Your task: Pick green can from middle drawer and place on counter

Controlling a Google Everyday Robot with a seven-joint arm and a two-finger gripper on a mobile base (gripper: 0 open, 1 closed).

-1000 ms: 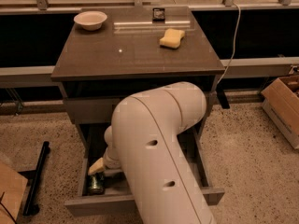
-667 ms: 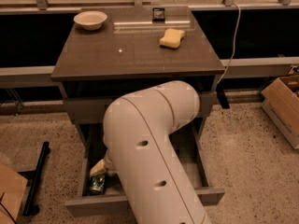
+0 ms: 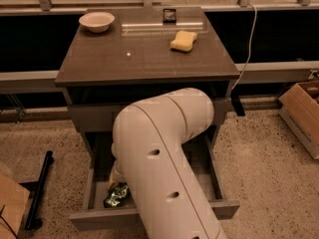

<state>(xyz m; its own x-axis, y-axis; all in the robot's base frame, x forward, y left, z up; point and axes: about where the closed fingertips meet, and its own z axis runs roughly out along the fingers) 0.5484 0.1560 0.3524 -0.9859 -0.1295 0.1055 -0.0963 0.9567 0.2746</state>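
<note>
Down in the front left corner of the middle drawer, the green can lies on the pale floor, close to the drawer's left wall and just behind its flat front. The pincer sits inside the drawer directly over the can, at or just short of touching it. The arm hides most of it, so I cannot tell whether it is spread, pressed together or pinching the can. The thick cream arm bends down into the drawer from the near side and covers the drawer's middle; only part of the drawer floor shows beside it.

The drawer stands pulled well out. Above it is the shut upper drawer front, and above that the bench, a glossy grey-brown slab. A yellow sponge lies on the bench, over the drawer's right half and toward the back. A pale bowl stands over the drawer's left side at the back corner. A small dark framed object is at the rear edge.

On the speckled floor, a black bar lies left of the drawer and a cardboard box stands well to its right.
</note>
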